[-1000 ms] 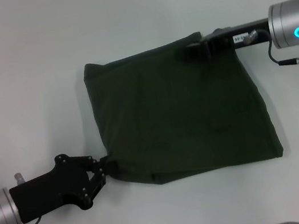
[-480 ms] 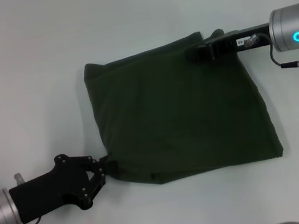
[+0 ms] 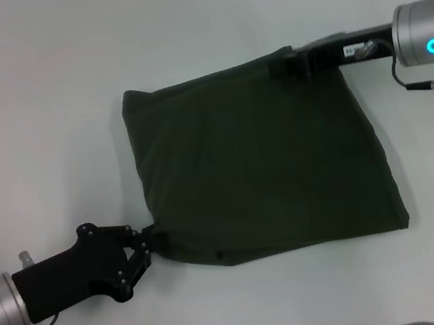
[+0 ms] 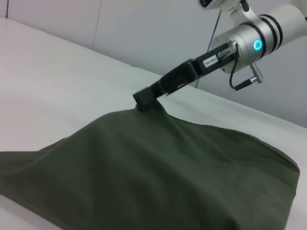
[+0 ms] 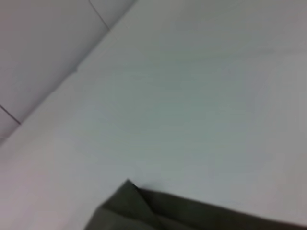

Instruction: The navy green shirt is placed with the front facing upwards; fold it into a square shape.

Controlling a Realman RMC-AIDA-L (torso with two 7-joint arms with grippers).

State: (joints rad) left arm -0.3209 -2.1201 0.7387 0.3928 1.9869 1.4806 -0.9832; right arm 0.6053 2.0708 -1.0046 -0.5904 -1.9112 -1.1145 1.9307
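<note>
Right hand has shifted slightly down at the shirt's far corner since a second ago; shirt outline unchanged. Head view: navy green shirt lies folded mid-bench, plain side up. Left hand is clenched on its near-left corner, probably pinning for the next fold. Left wrist view: right hand touches the far corner; grip unclear. Right wrist view: only a shirt corner on bench.

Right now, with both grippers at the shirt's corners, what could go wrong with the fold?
1. The left gripper pinches only a small tip of the navy green shirt; the corner may slip out.
2. The right gripper is at the far corner; uneven pulling could skew the already crooked outline.
3. A loose layer shows at the near edge and may bunch.
</note>
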